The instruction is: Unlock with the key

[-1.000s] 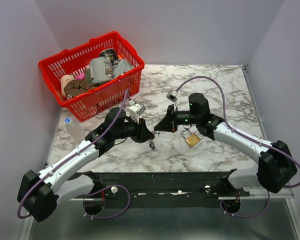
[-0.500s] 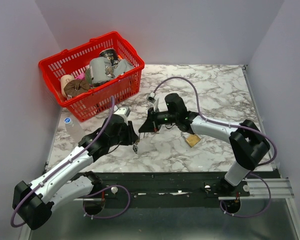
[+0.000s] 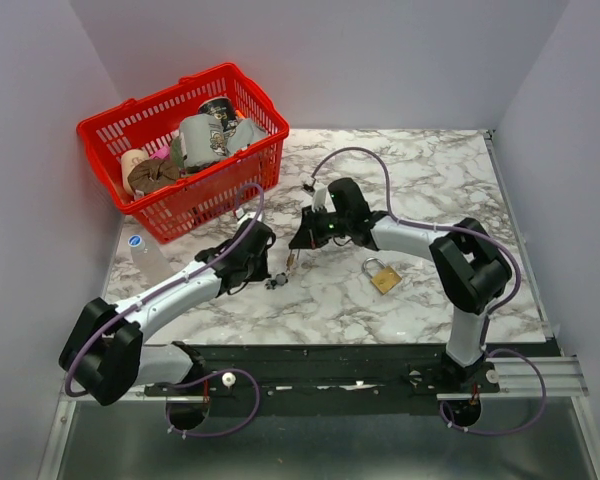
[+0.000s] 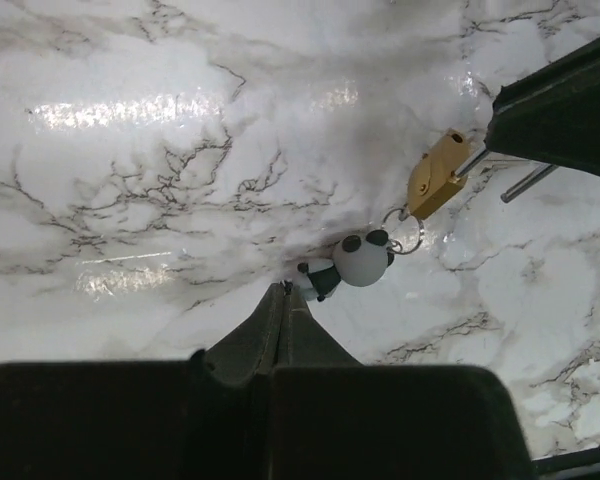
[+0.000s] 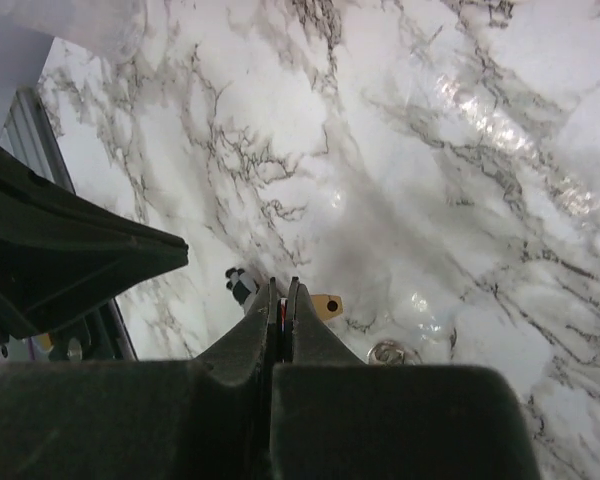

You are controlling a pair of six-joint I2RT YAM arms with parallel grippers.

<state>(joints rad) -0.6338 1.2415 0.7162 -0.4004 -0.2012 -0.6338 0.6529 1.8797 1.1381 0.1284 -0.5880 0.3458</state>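
A small brass padlock (image 4: pixel 438 178) hangs just above the marble, and my right gripper (image 5: pixel 281 290) is shut on its silver shackle (image 4: pixel 470 160). A wire ring (image 4: pixel 406 231) joins the padlock's lower end to a panda charm (image 4: pixel 358 262) lying on the table. The key itself is hidden. My left gripper (image 4: pixel 285 290) is shut with nothing visible between its tips, which sit right beside the panda's feet. From above, both grippers meet left of the table's middle: left gripper (image 3: pixel 269 277), right gripper (image 3: pixel 292 258). A second, bigger brass padlock (image 3: pixel 384 276) lies apart to the right.
A red basket (image 3: pixel 220 190) full of odds and ends stands at the back left. A clear bottle with a blue cap (image 3: pixel 140 250) stands by the left wall. The black rail (image 3: pixel 330 365) runs along the near edge.
My left jaws have closed fully from partly open. Both grippers moved left and down. The panda charm that hung below the left gripper now lies on the marble.
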